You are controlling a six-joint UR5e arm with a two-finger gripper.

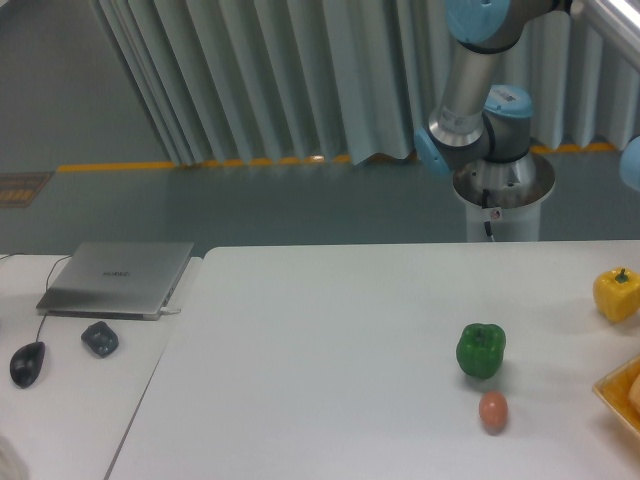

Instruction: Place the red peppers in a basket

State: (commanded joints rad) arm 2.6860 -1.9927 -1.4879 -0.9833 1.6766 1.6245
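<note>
Basket [618, 392] corner, tool out of view

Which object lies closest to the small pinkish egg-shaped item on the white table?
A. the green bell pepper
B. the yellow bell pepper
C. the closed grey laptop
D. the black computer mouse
A: the green bell pepper sits just above the small pinkish egg-shaped item, while the yellow bell pepper is near the right edge and the closed grey laptop and black computer mouse are far left.
</note>
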